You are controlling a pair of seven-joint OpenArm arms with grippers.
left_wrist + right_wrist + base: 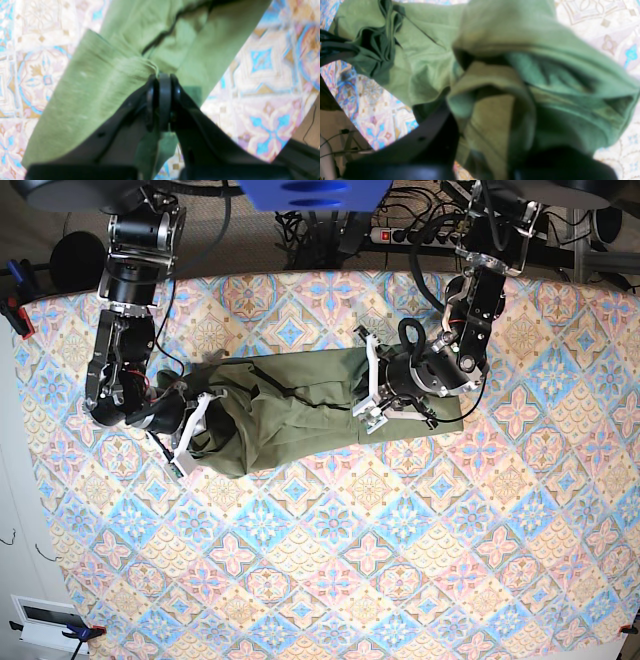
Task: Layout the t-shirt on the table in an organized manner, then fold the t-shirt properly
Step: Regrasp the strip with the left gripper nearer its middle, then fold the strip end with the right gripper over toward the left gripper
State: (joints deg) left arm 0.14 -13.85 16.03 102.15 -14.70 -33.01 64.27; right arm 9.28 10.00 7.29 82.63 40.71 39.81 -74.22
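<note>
The olive-green t-shirt (290, 415) lies bunched in a long wrinkled band across the middle of the table (350, 580), stretched between both arms. At its right end in the base view, my left gripper (368, 388) is shut on it. The left wrist view shows that left gripper (162, 77) with its jaws pressed together on a gathered fold of the t-shirt (100, 82). At the band's left end, my right gripper (192, 432) holds the other end. In the right wrist view the t-shirt (430, 50) drapes over my right gripper (480, 120) and hides its fingertips.
A power strip with cables (400, 235) lies beyond the table's left edge. A clamp (20, 315) holds the cloth at the left edge. Bare floor with cables (335, 140) shows past the table edge in the right wrist view.
</note>
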